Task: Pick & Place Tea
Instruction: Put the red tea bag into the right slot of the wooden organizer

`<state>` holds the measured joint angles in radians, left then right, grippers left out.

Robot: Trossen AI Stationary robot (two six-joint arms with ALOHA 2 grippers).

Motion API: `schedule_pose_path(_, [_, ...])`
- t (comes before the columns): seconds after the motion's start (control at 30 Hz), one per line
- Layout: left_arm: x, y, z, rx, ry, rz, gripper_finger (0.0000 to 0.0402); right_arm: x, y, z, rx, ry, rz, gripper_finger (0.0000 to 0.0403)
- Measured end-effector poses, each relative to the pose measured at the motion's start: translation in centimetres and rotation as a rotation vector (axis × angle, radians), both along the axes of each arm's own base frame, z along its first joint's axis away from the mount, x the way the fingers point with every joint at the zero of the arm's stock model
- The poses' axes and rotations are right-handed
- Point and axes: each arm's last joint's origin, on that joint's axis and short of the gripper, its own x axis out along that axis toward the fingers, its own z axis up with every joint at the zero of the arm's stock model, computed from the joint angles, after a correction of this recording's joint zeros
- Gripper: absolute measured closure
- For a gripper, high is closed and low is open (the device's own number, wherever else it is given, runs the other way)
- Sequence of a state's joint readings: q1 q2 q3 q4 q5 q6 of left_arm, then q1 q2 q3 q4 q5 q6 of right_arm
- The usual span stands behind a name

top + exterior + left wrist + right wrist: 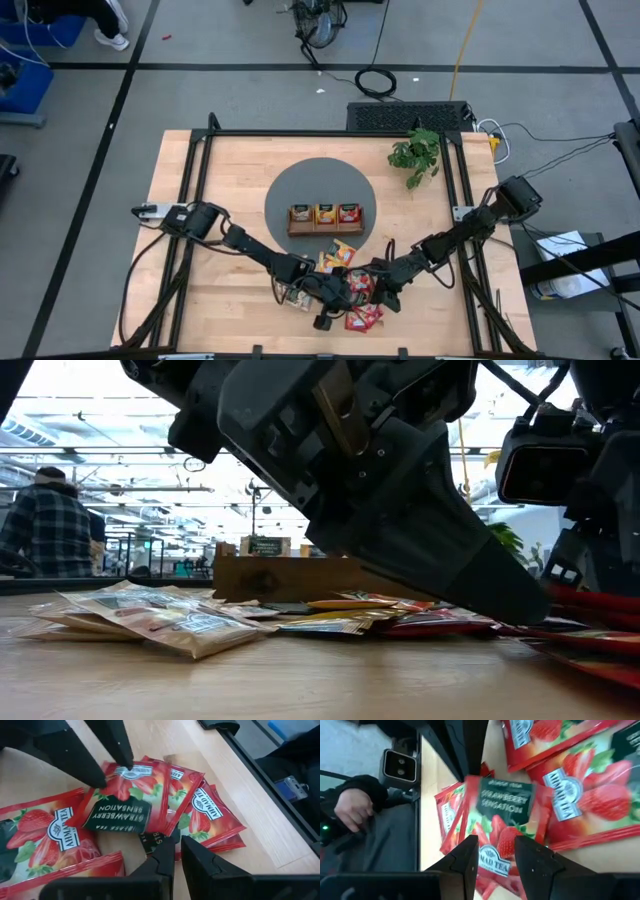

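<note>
A red strawberry tea sachet with a dark green label lies tilted on other red sachets near the table's front edge. My left gripper, fingers almost together, is at its label-end corner. My right gripper is open, its fingers apart over the sachet's logo end. In the high view the two grippers face each other over the loose pile. Orange sachets and tan ones lie nearby. The wooden tray holds sachets in its three compartments. My left gripper's fingertips meet the sachet's label-end corner, coming slanting down from the table's left. Whether that corner is caught between them, I cannot tell. My right gripper's spread fingertips are at the logo end, slanting down from the right. Whether they touch it, I cannot tell.
The tray stands on a round grey mat at the table's middle, and a small green plant stands at the back right. A black frame rail runs along the table edge close to the pile. A person's hand shows beyond the edge.
</note>
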<state>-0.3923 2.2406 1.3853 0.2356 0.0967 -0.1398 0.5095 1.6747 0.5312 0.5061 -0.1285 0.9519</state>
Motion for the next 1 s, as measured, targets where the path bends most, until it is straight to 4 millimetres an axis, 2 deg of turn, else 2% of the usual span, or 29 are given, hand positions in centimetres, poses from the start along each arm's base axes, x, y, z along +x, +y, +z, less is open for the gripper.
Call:
schedule_pose_path(0.5, [0.1,0.2,0.1,0.003,-0.008,0.001,0.0366,-0.2,-0.1,0.8,-0.007,-0.024,0.019,0.0286])
schedule_pose_path(0.83, [0.2,-1.3,2.5,-0.033,-0.076,-0.024,0.0366,-1.4,-0.7,2.1,-0.048,0.039,0.028,0.0286])
schedule_pose_path(1.0, [0.7,-0.7,2.8,-0.040,-0.076,0.050,0.0366,-2.0,0.2,2.8,-0.102,-0.029,0.058,0.0286])
